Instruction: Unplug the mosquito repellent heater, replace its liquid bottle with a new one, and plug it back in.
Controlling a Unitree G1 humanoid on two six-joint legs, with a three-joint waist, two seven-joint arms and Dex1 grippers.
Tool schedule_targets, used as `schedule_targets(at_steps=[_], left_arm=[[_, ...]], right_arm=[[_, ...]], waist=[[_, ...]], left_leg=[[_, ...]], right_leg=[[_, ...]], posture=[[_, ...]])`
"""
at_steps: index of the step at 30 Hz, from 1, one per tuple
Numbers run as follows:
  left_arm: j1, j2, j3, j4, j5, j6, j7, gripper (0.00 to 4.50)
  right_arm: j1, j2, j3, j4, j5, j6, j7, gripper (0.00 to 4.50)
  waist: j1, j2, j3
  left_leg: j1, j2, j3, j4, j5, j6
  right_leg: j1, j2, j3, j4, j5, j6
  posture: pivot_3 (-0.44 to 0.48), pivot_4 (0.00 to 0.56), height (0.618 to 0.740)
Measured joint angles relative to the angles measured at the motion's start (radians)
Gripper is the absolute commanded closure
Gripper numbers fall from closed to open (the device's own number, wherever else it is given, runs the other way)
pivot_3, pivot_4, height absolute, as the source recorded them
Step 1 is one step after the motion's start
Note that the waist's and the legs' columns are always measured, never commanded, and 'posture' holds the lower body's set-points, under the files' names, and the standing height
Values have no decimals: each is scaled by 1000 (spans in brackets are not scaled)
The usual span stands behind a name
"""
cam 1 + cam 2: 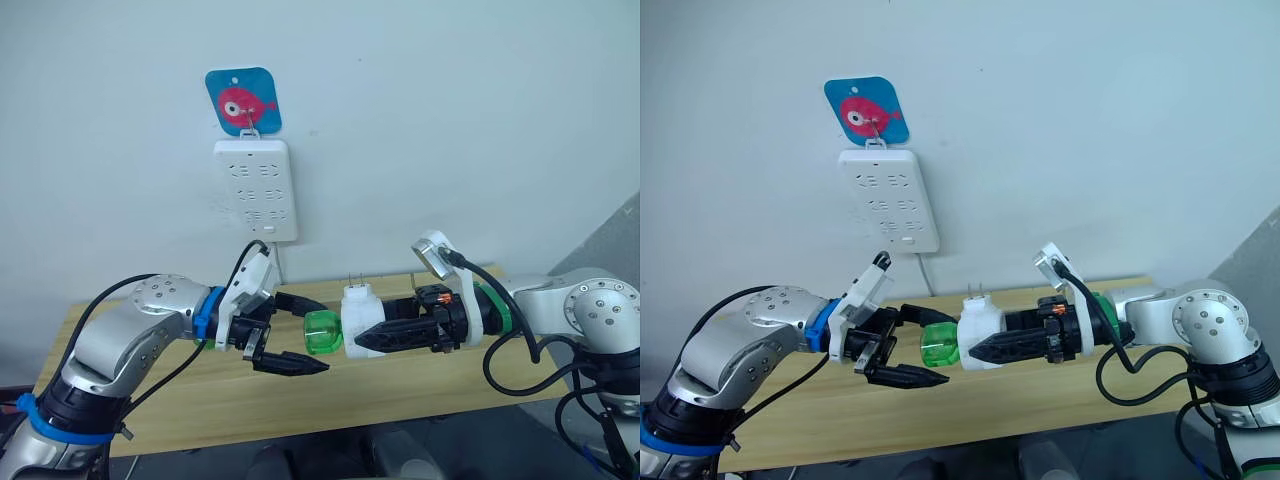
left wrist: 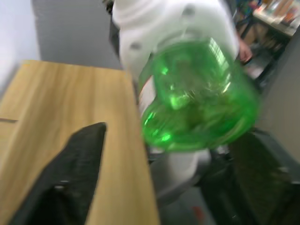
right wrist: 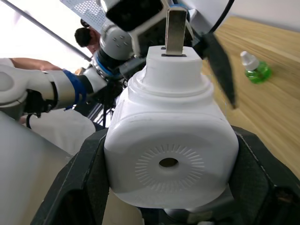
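**Kid:** Two black fingers of the right gripper [image 3: 168, 187] are right up close. What are they squeezing?

**Helper:** They are closed on the mosquito repellent heater [image 1: 358, 318], one finger on each side. It is the small white round thing with a little hole in its face.

**Kid:** Where is the heater?

**Helper:** Up in the air, between the two arms, above the wooden table [image 1: 160, 400]. Its two metal prongs [image 1: 354, 279] point up. So it is out of the power strip [image 1: 256, 189] on the wall. The unplugging part looks done.

**Kid:** What is the green thing?

**Helper:** That is the liquid bottle [image 1: 324, 332]. It still sits in the end of the heater and sticks out toward the left gripper [image 1: 295, 334].

**Kid:** Is the left one holding it?

**Helper:** No. Its fingers are spread wide, one above the bottle and one below. They are close, but they do not pinch it yet.

**Kid:** Is there a new bottle?

**Helper:** A small green bottle [image 3: 253, 69] with a white cap stands on the table, well apart. I think that is the new one.

**Kid:** So what is left?

**Helper:** I think a lot. Take the old bottle out, put the new one in, and plug the heater back in.
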Motion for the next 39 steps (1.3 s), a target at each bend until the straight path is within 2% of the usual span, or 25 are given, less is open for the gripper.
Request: schedule_targets(at_steps=[2,6,11,19,22,26,31,33,34,38,39], left_arm=[[48,-15,27,-4,48,-92,8,275],[135,-105,89,-9,156,-340,55,275],[165,-209,108,14,279,-603,122,275],[115,-276,33,96,383,-736,178,275],[98,-279,16,116,383,-747,178,868],[82,-273,-1,121,377,-743,173,2105],[60,-240,-8,115,332,-686,146,2160],[46,-200,-17,85,281,-585,132,2160],[34,-171,-21,63,247,-508,129,2160],[-98,30,-48,-11,-73,67,91,2160],[-125,66,-51,-14,-131,159,69,2186]], right_arm=[[17,-4,-15,17,15,0,-13,1511],[38,-16,-31,69,47,0,-53,1511],[49,-12,-37,103,48,0,-90,1511],[48,19,-37,114,48,0,-123,1511],[48,19,-38,113,48,1,-124,1511],[48,17,-48,113,46,2,-124,1511],[48,17,-48,103,42,5,-117,1511],[48,15,-48,86,21,7,-101,1511],[49,13,-48,73,3,7,-88,1511],[52,6,-37,-9,-77,9,-4,1511],[53,6,-27,-30,-85,9,13,1511]], waist=[[1,0,0],[7,0,0],[19,0,0],[24,0,0],[24,0,0],[24,0,0],[23,0,0],[23,0,0],[23,0,0],[22,-2,2],[22,-2,2]], left_leg=[[0,0,0,0,0,0],[0,0,1,0,0,0],[0,0,1,1,0,0],[0,0,1,1,0,0],[0,0,0,1,0,0],[0,0,1,1,0,0],[0,0,0,1,0,0],[0,0,0,1,0,0],[0,0,0,1,0,0],[0,0,-3,1,0,0],[0,0,-3,0,0,0]], right_leg=[[0,0,0,0,0,0],[0,-1,1,0,0,0],[1,-1,1,0,0,0],[0,-1,0,0,0,0],[0,0,0,1,0,0],[1,0,0,1,0,0],[1,0,0,1,0,0],[0,0,-1,1,0,0],[1,0,-1,1,0,0],[0,0,-3,2,-2,4],[0,1,-4,2,-2,4]], posture=[[-133,99,735],[-129,99,735],[-124,97,735],[-126,93,735],[-130,93,735],[-130,93,735],[-132,99,735],[-132,99,735],[-124,99,735],[-122,101,735],[-122,101,735]])
